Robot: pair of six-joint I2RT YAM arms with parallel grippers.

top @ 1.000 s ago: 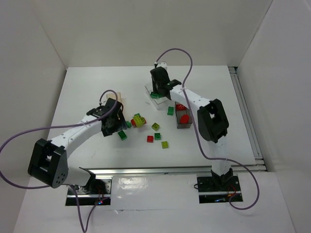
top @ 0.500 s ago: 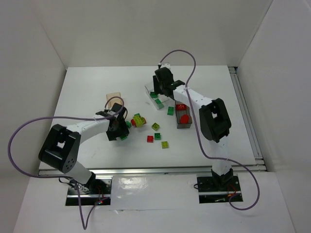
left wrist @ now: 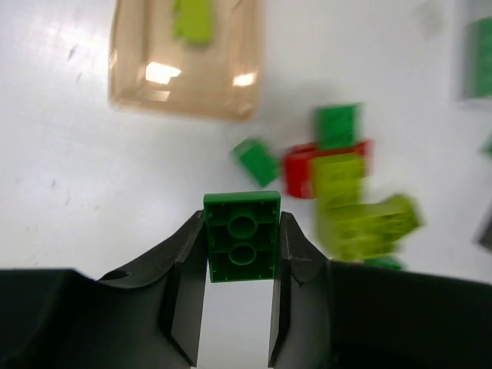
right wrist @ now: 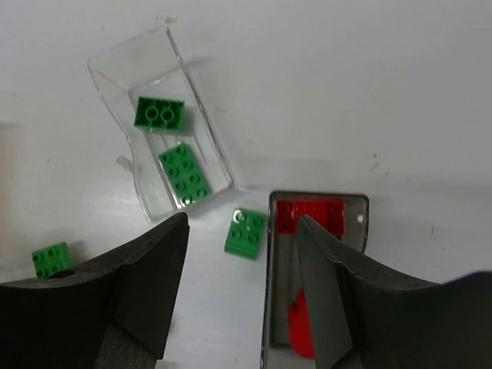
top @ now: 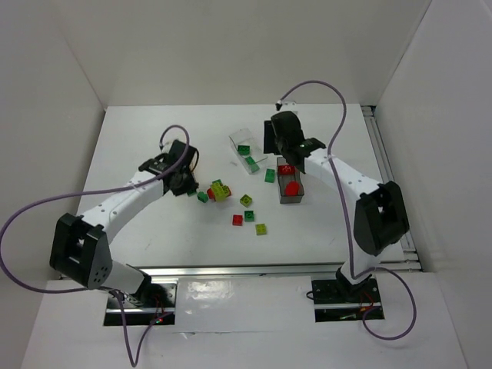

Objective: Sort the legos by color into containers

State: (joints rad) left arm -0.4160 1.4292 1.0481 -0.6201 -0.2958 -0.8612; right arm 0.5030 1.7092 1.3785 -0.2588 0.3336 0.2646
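Note:
My left gripper (left wrist: pixel 241 231) is shut on a green lego (left wrist: pixel 241 238), held underside up between both fingers. Ahead of it stands the amber container (left wrist: pixel 184 84) with a yellow-green lego (left wrist: pixel 192 15) inside. A pile of red, green and yellow-green legos (left wrist: pixel 338 184) lies to its right. My right gripper (right wrist: pixel 242 231) hangs open and empty above a loose green lego (right wrist: pixel 246 233). That lego lies between the clear container (right wrist: pixel 201 134), which holds two green legos (right wrist: pixel 159 114), and the dark container (right wrist: pixel 269 292), which holds red legos (right wrist: pixel 311 215).
Loose legos lie mid-table: a yellow-green one (top: pixel 246 201), a green one (top: pixel 249 215), a red one (top: pixel 237 220) and another yellow-green one (top: pixel 260 228). A small green one (top: pixel 202 197) sits by the left gripper (top: pixel 190 187). White walls enclose the table.
My left gripper has closed on the green lego and swung back towards the amber container. My right gripper has opened and moved right, from over the clear container towards the dark one.

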